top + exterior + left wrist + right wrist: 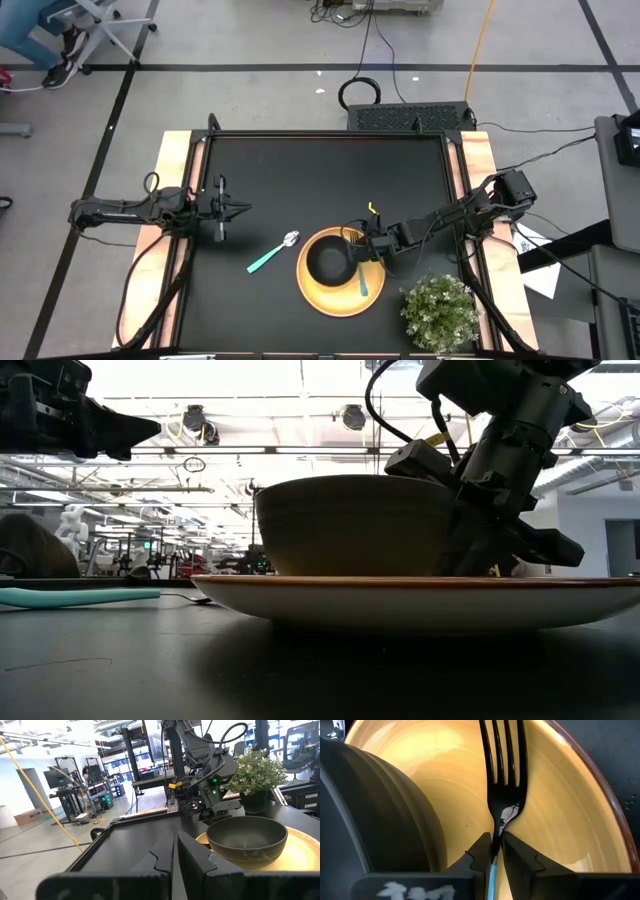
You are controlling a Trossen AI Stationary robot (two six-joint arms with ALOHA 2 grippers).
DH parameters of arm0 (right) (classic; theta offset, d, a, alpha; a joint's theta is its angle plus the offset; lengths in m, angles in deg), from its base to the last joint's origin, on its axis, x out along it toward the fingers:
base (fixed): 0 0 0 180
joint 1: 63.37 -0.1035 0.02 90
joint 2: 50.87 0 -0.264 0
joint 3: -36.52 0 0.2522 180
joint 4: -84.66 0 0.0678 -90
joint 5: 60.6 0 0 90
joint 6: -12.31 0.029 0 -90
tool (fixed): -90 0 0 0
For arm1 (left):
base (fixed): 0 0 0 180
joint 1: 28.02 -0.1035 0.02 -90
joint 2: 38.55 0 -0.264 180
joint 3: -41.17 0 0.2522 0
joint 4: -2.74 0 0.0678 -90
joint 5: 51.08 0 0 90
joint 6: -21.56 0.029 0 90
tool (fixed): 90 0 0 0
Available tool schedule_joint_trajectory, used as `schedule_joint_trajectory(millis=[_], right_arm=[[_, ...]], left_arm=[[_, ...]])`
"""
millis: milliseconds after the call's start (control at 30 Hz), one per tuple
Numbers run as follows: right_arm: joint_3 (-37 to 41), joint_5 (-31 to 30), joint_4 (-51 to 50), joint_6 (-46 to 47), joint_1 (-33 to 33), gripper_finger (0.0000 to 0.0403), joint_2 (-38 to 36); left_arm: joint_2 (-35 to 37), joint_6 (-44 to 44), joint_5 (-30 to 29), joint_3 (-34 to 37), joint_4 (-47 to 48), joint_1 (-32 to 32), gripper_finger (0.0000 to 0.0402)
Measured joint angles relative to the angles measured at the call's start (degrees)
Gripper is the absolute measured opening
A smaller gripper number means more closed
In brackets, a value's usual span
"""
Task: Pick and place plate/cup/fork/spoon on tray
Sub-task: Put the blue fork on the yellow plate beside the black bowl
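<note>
We see the right gripper [494, 851] clenched on the neck of the fork [504, 780], whose dark tines lie over the right part of the tray [322, 297], just beside the cup [327, 262]. The cup sits on the tray, left of the fork. The spoon [272, 253] lies on the black table [300, 170] just left of the tray, apart from it. The left gripper [238, 209] waits at the table's left side, well away from the tray, its fingers closed on nothing. A potted plant [439, 310] stands at the near right corner.
</note>
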State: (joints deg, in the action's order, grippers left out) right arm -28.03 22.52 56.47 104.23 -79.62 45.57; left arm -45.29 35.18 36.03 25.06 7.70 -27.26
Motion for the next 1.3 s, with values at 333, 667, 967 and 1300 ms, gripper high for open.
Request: schedule_joint_trajectory(millis=[333, 667, 967, 1300], right_arm=[[0.00, -0.21, 0.00, 0.05, 0.00, 0.0043, 0.00], [-0.84, -0.22, -0.71, -1.53, 0.00, 0.0043, -0.18], [-1.77, 0.02, -1.51, -2.75, 0.00, 0.0044, -0.17], [-1.93, 0.63, -1.49, -3.26, 0.01, 0.0071, -0.21]], left_arm=[[0.00, 0.08, 0.00, 0.00, 0.00, -0.01, 0.0031], [0.00, 0.11, 0.00, 0.00, 0.00, -0.02, 0.0031], [0.00, 0.03, 0.00, 0.00, 0.02, -0.02, 0.0031], [0.01, -0.24, 0.00, 0.00, 0.02, -0.01, 0.0031]])
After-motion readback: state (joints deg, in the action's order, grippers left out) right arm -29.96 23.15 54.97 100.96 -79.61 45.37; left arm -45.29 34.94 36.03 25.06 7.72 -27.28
